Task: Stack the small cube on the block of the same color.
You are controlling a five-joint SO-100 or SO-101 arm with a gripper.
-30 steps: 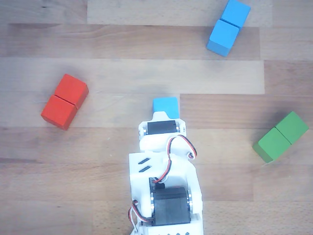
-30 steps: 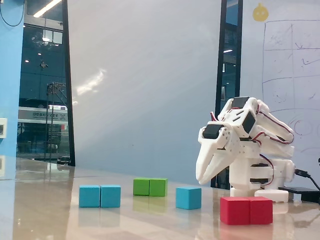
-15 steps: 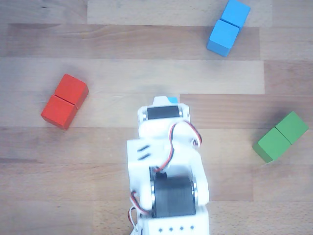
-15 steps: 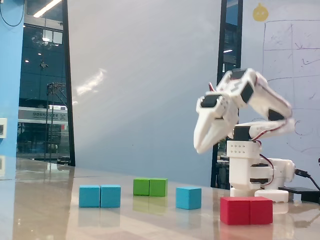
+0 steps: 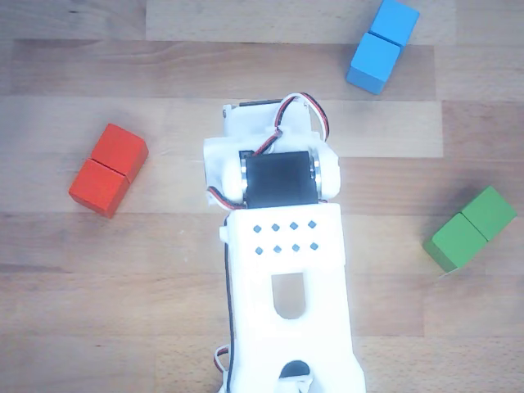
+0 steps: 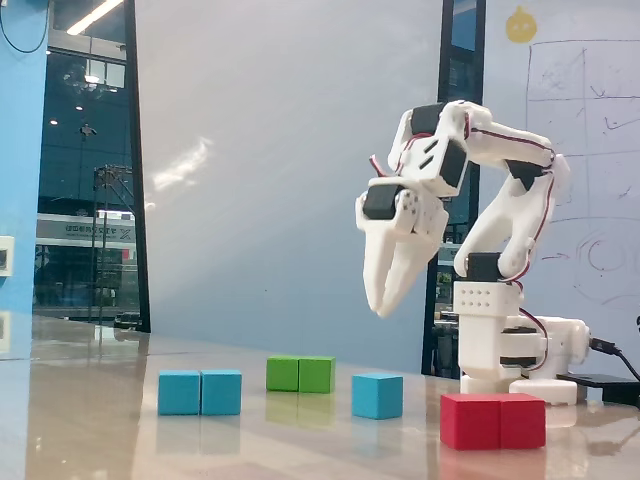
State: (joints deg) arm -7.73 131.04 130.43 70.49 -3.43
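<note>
In the fixed view the small light-blue cube [image 6: 377,396] sits on the table between the green block and the red block. The elongated light-blue block [image 6: 200,392] lies to its left; in the other view it shows at the top right [image 5: 382,45]. My white gripper [image 6: 381,308] hangs point-down well above the small cube, its fingertips together and holding nothing. In the other view the arm's body [image 5: 282,246] covers the gripper's tips and the small cube.
A red two-cube block [image 5: 108,169] [image 6: 493,421] lies at the left of the other view. A green two-cube block [image 5: 470,228] [image 6: 300,374] lies at its right. The arm's base [image 6: 500,350] stands at the right of the fixed view on the wooden table [image 5: 123,286].
</note>
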